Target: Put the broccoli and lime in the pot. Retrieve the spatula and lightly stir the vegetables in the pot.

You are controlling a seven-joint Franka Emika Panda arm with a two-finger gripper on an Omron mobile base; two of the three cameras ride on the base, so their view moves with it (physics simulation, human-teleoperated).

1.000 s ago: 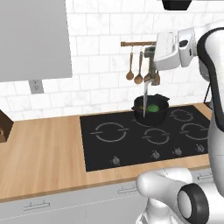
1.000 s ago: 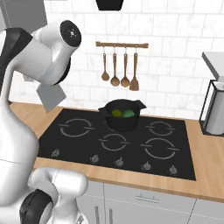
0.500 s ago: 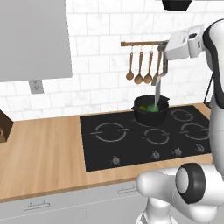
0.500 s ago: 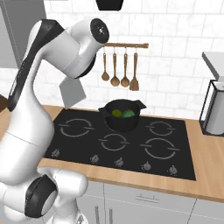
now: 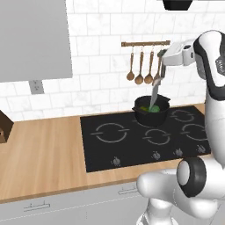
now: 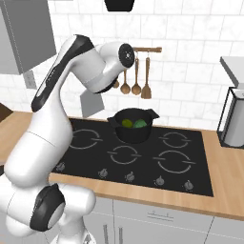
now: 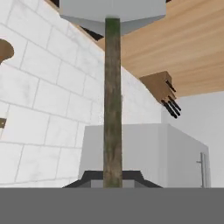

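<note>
Black and squat, the pot (image 5: 151, 110) sits on the rear of the induction hob (image 5: 132, 140), already holding both vegetables: the bumpy dark-green broccoli (image 6: 139, 124) and the smooth round yellow-green lime (image 6: 127, 123) lie side by side inside it. That part of the task looks done. Up in the air to the left of the pot, the gripper (image 5: 162, 66) is clamped shut on the thin handle of the spatula (image 5: 154, 94), whose flat light-grey metal blade hangs down with its lower edge in the air, not yet over the greens. In the hand view the handle runs straight up to the square blade. What remains, by my reading, is the light stirring itself; the blade is not yet touching the vegetables. Behind the pot, brown wooden spoons (image 5: 139, 70) hang from a rail on the glossy white tiled wall.
</note>
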